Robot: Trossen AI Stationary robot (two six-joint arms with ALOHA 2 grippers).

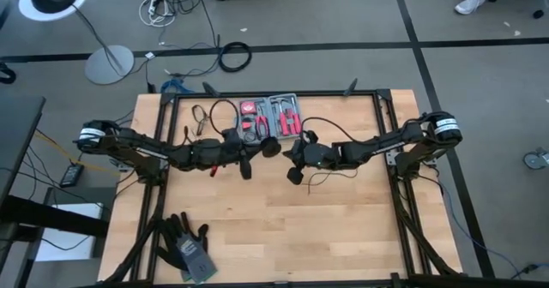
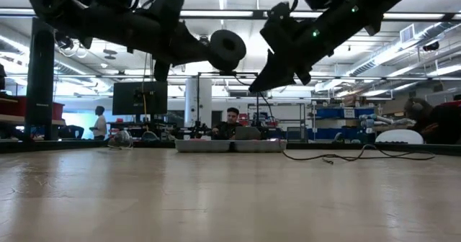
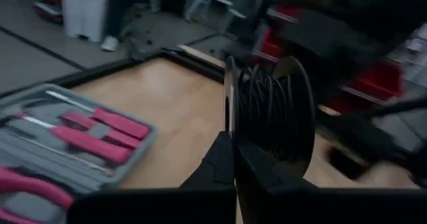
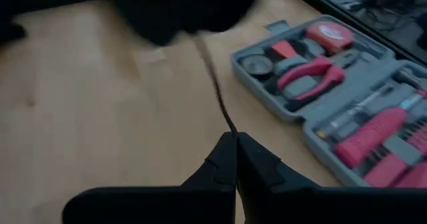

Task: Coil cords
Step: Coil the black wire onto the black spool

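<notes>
**Colleague:** Where did you have the two arms at that point?

**Me:** Both were raised over the far middle of the surface (image 1: 283, 228), close together, just in front of the open tool kit (image 1: 270, 117).

**Colleague:** And the left hand?

**Me:** My left hand (image 3: 233, 141) was clenched on the rim of a round black spool (image 3: 270, 114) with the cord (image 3: 257, 104) wound round it. From table height the spool (image 2: 227, 49) hung in the air, clear of the wood.

**Colleague:** The right one?

**Me:** The right hand (image 4: 235, 141) was pinched shut on the thin black wire, which ran up from its fingertips toward the other arm. More loose cord (image 1: 330, 125) trailed across the surface near the right arm.

**Colleague:** Anything else lying about?

**Me:** A pair of dark gloves (image 1: 187, 245) at the near left corner.
</notes>
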